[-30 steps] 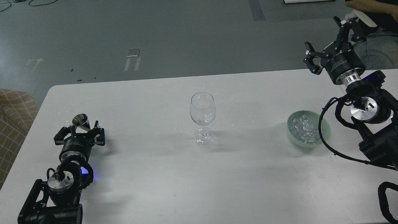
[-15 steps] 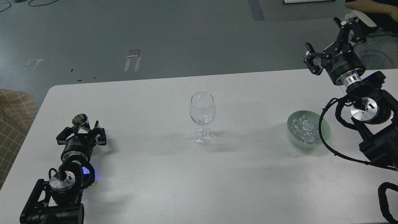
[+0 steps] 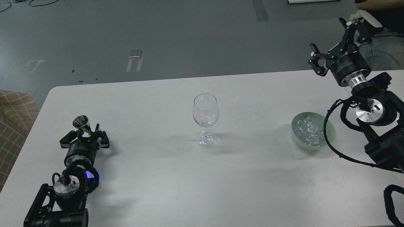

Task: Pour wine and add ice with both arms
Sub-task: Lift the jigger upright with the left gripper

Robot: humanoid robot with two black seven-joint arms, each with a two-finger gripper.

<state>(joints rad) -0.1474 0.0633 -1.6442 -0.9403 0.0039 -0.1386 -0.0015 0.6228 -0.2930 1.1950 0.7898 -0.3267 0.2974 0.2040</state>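
Observation:
A clear, empty stemmed wine glass [image 3: 205,116] stands upright at the table's middle. The ice [image 3: 307,130] is a heap of small clear cubes in a pale green bowl [image 3: 329,132] at the right. A small metal jigger cup [image 3: 81,123] stands at the left. My left gripper [image 3: 86,133] is low over the table just on the near side of the cup, its fingers closing on it. My right gripper [image 3: 334,37] is open and empty, raised above the table's far right edge, well behind the bowl.
The white table [image 3: 176,176] ends at its far edge, with grey floor behind it. A seated person [image 3: 382,47] is at the top right, close to my right gripper. A checked cushion [image 3: 14,110] lies off the table's left side.
My left arm has shifted slightly right, with its gripper still at the jigger cup. My right gripper has not moved. The glass and bowl have not moved.

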